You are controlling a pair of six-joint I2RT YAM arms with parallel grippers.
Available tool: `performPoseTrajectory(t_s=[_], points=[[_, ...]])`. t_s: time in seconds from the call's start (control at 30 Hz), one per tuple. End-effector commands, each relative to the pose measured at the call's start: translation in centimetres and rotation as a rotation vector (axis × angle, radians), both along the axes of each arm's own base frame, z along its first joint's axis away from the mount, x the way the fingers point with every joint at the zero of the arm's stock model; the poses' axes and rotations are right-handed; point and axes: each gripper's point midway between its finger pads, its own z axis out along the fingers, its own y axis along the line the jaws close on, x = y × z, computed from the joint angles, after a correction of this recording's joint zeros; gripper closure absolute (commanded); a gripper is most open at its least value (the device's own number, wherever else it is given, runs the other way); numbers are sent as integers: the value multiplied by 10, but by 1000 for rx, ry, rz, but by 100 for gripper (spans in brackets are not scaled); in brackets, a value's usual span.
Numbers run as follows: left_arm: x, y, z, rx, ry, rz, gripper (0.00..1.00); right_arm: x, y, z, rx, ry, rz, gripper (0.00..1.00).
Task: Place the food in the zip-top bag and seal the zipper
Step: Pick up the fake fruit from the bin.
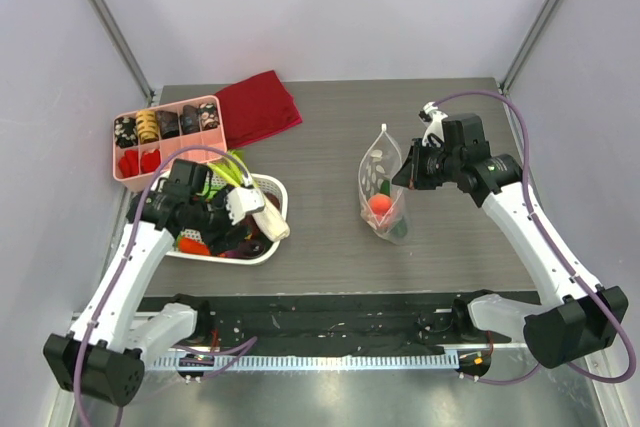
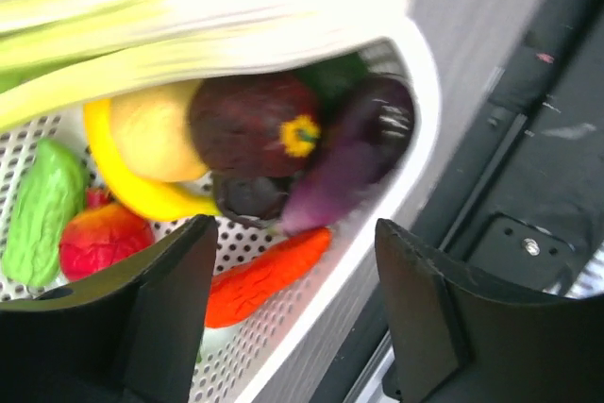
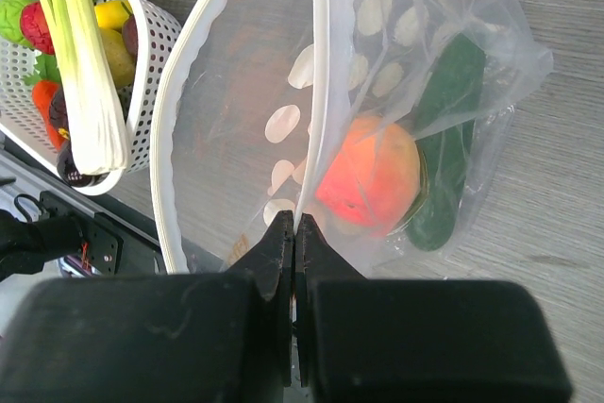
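The clear dotted zip-top bag [image 1: 378,175] lies mid-table with its mouth held open; a peach [image 3: 373,176] and a green cucumber [image 3: 448,139] lie inside it. My right gripper [image 3: 294,224] is shut on the white zipper strip [image 3: 319,92] of the bag's mouth, and it shows in the top view [image 1: 406,175]. My left gripper [image 2: 293,299] is open and empty, hovering over the near rim of the white basket [image 2: 415,167]. In the basket lie the leek [image 2: 189,25], purple eggplant [image 2: 349,153], yellow banana [image 2: 142,191] and an orange piece [image 2: 269,271].
A pink divided tray [image 1: 165,137] with small items stands at the back left, with a red cloth [image 1: 258,107] beside it. The basket [image 1: 270,247] sits at front left. A black strip [image 1: 320,322] runs along the table's near edge.
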Motion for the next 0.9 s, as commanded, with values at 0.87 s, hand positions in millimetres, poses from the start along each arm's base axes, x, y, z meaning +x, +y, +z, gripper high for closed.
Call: performPoseTrajectory(t_s=[0.87], points=[[139, 127, -99, 315, 19, 241, 25, 2, -2, 10, 3, -49, 0, 99]])
